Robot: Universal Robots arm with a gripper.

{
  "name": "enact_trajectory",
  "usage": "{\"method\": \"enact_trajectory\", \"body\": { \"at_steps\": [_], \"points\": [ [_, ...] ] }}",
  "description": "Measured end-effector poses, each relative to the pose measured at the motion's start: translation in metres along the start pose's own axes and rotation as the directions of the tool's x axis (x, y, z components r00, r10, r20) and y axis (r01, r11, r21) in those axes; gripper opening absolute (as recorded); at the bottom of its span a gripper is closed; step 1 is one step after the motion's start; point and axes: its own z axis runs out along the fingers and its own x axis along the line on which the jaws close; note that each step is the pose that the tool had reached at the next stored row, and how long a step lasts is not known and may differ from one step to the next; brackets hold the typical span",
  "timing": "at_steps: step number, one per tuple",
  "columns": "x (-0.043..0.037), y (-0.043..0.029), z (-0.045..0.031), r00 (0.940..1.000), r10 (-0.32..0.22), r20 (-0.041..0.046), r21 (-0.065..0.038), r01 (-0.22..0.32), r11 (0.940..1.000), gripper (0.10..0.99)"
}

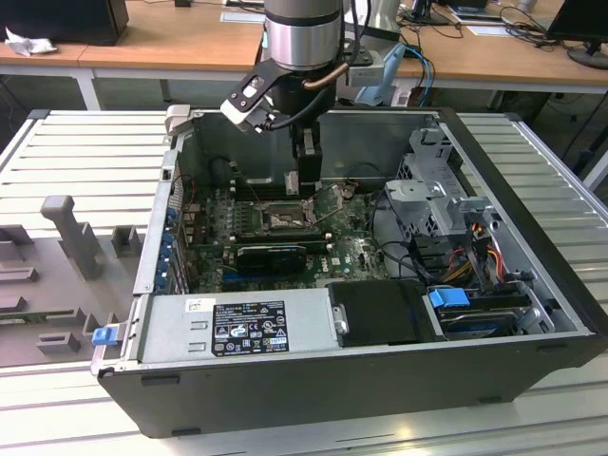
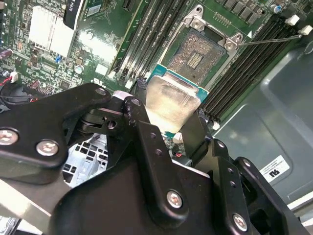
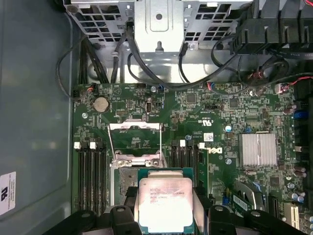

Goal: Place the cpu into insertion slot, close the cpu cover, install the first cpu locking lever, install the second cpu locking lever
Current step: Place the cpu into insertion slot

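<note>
Inside the open computer case [image 1: 380, 389], the arm's fingers [image 2: 193, 131] are clamped on two opposite edges of the cpu [image 3: 164, 203], holding it flat just above the motherboard [image 3: 210, 112]. The insertion slot [image 2: 199, 53] lies bare just beyond the fingers, and the cpu cover [image 3: 134, 133] stands swung open past it.

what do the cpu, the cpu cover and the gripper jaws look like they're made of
The cpu: pale silvery metal lid, dully reflective, on a green board edge. The cpu cover: thin bright sheet metal, probably steel, with shiny bare edges. The gripper, its jaws shut on the cpu: matte black, likely plastic or coated metal.
</note>
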Motion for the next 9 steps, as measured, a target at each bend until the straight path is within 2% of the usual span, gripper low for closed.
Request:
{"method": "enact_trajectory", "body": {
  "at_steps": [5, 9],
  "points": [
    [0.0, -0.0003, 0.0033, 0.9999, 0.015, 0.002, 0.0, -0.015, 0.9999, 0.529],
    [0.0005, -0.0011, 0.0104, 1.0, -0.007, 0.0003, 0.0, 0.007, 1.0, 0.529]
  ]
}}
